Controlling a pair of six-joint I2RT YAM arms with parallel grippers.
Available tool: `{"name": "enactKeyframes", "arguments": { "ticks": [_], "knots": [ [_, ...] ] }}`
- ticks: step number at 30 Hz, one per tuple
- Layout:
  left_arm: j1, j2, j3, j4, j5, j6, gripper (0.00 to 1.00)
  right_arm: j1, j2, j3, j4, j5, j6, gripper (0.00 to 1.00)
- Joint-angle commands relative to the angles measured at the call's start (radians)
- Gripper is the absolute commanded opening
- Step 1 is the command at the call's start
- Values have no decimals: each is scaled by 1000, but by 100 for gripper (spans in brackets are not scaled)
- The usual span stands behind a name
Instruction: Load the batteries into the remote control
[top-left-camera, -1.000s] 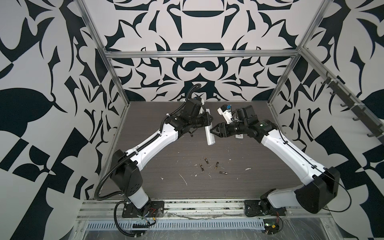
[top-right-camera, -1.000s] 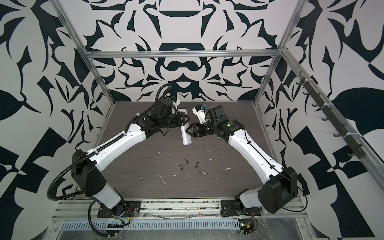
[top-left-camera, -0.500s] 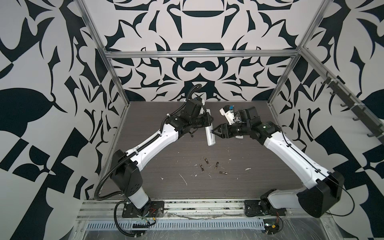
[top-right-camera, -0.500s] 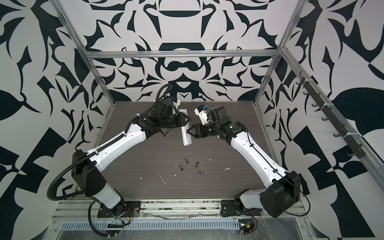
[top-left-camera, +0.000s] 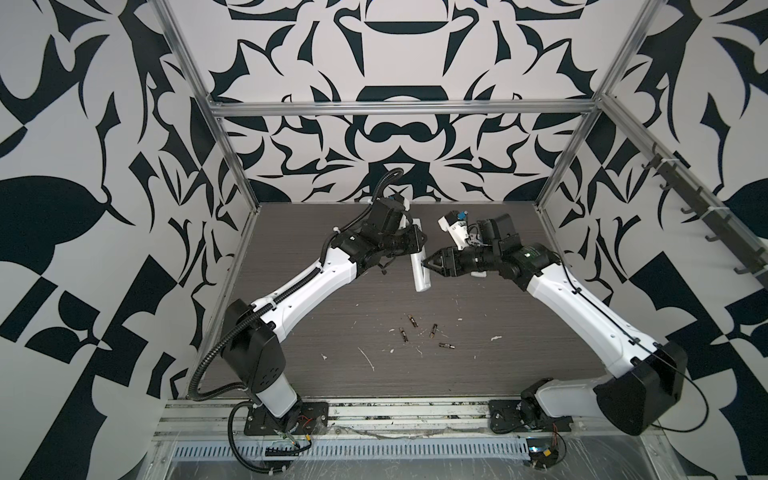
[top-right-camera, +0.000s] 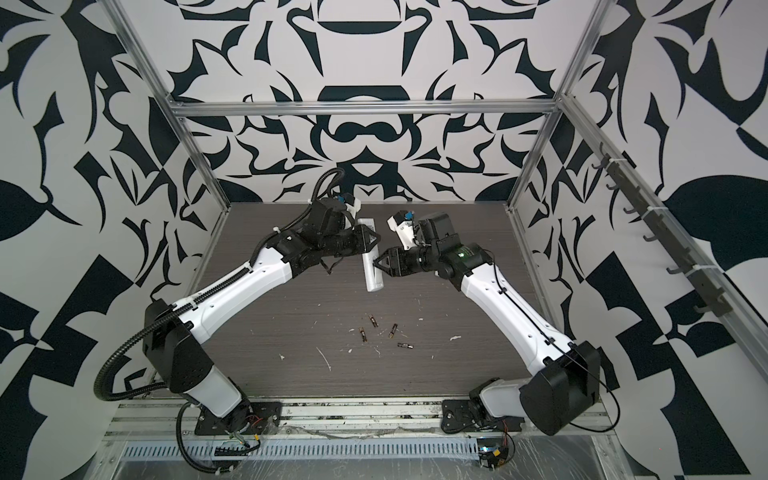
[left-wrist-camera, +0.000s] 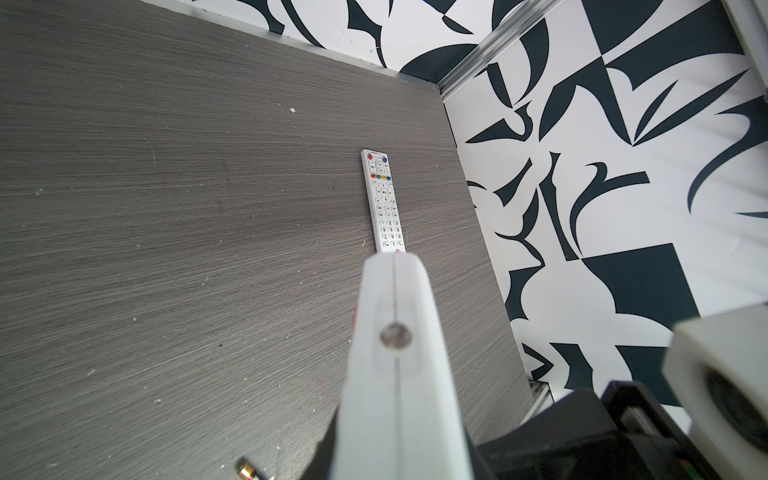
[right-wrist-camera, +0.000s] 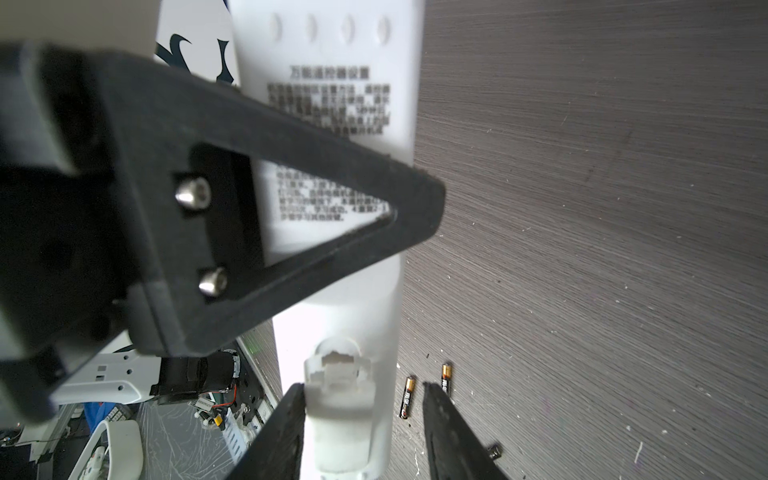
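My left gripper (top-left-camera: 419, 245) is shut on a white remote control (top-left-camera: 419, 270) and holds it above the table, back side facing my right wrist camera. That back shows printed text and a battery cover (right-wrist-camera: 336, 399) at its lower end. My right gripper (right-wrist-camera: 363, 386) is open and straddles that end: one finger (right-wrist-camera: 282, 432) lies against the remote's side, while a gap separates the remote from the second finger (right-wrist-camera: 449, 436). Both top views show the right gripper (top-right-camera: 376, 264) at the remote's edge. Several batteries (top-left-camera: 415, 332) lie loose on the table below. The left wrist view sees the held remote (left-wrist-camera: 395, 353) end-on, hiding the left fingers.
A second white remote (left-wrist-camera: 384, 203) lies face up on the dark wood table (top-left-camera: 311, 257) near the right wall. White scraps (top-left-camera: 368, 359) are scattered round the batteries (top-right-camera: 376, 332). Patterned walls and an aluminium frame (top-left-camera: 395, 109) enclose the table.
The right arm's wrist and forearm have shifted a little while its fingertips stay at the remote, and its jaws have narrowed slightly. The left arm and the held remote have not moved.
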Motion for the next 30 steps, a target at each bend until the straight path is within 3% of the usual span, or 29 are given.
{"name": "enactKeyframes", "arguments": {
  "ticks": [1, 6, 30],
  "knots": [
    [-5, -21, 30, 26, 31, -6, 0, -9, 0, -9, 10, 20, -1, 49],
    [-6, -24, 26, 36, 36, -6, 0, -10, -9, -15, 10, 23, -2, 42],
    [-14, -20, 31, 54, 56, -6, 0, -13, -12, -23, 23, 13, -3, 33]
  ]
}}
